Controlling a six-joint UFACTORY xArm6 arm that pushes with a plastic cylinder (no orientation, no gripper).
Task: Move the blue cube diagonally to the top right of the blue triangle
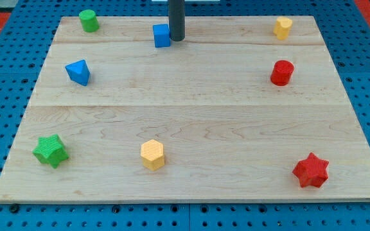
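Note:
The blue cube (162, 36) sits near the view's top, left of centre. My tip (176, 40) stands right against the cube's right side, the dark rod rising out of the top of the view. The blue triangle (78, 72) lies at the view's left, below and well left of the cube. The cube is up and to the right of the triangle.
A green cylinder (88, 20) is at the top left, a yellow block (282, 27) at the top right, a red cylinder (281, 72) below it. A green star (50, 151), a yellow hexagon (152, 154) and a red star (311, 171) lie along the bottom. The wooden board (191, 109) rests on a blue pegboard.

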